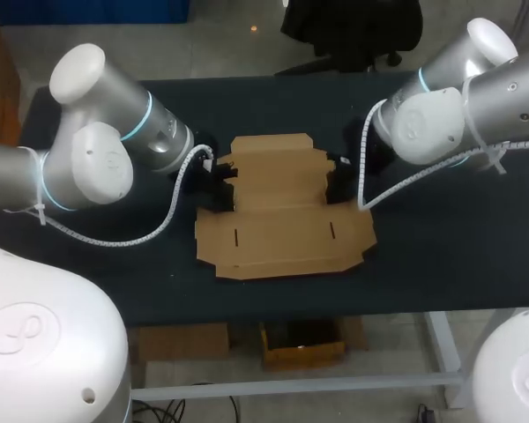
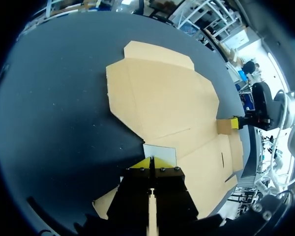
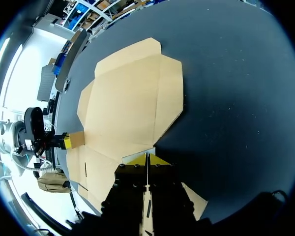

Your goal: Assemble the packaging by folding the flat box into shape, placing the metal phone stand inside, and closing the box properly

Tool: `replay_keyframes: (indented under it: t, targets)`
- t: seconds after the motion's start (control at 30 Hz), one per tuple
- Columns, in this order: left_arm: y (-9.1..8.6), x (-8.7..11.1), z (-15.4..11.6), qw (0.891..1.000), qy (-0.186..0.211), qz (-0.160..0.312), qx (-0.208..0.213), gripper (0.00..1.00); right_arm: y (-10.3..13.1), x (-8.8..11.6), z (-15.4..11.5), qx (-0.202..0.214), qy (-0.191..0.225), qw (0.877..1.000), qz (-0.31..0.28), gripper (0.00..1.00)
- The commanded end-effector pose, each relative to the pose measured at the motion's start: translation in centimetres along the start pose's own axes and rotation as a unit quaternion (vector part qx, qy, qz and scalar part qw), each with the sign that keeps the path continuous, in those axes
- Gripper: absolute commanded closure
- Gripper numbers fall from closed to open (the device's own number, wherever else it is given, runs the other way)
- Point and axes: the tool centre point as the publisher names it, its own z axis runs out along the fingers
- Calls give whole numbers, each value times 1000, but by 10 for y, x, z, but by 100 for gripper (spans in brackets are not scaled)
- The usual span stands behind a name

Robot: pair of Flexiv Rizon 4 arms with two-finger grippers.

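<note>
- One flat brown cardboard box [image 1: 282, 220], unfolded, panels down, at about the middle of the dark table [image 1: 441, 256].
- Box's 6 o'clock edge near the table's front edge, with only a narrow dark strip between them; a wider band of table at 12 o'clock.
- Broad stretches of table at 9 and 3 o'clock beyond the box's sides, overhung in part by the white left arm [image 1: 97, 150] and the white right arm [image 1: 458, 106].
- Two tools, one on each side of the box.
- Left tool [image 2: 151, 163] at the box's 9 o'clock edge, yellow tips pressed together, clamped on a small side flap of the box.
- Right tool [image 3: 147, 158] at the 3 o'clock edge, tips likewise closed on the opposite flap.
- Tools well apart, with the whole width of the box between them.
- Two short slots [image 1: 235, 236] in the panel nearest 6 o'clock, one toward each side.
</note>
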Motion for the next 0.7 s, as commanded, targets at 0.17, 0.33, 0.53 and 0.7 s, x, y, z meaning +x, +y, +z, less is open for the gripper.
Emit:
replay_keyframes:
  t: [0.17, 0.33, 0.53, 0.7]
  targets:
    - [0, 7, 3, 1000, -13, -1, 0, 100, -3, 4, 1, -5, -15, 1000, 2, 100]
    - [0, 8, 5, 1000, -14, -1, -1, 100, -3, 5, 2, -3, -24, 1000, 5, 100]
    - [0, 9, 7, 1000, -14, 1, -4, 100, -3, 7, 4, -4, -37, 999, 6, 100]
    - [1, 10, 11, 1000, -12, 1, -8, 100, -4, 9, 6, -2, -40, 999, 5, 100]
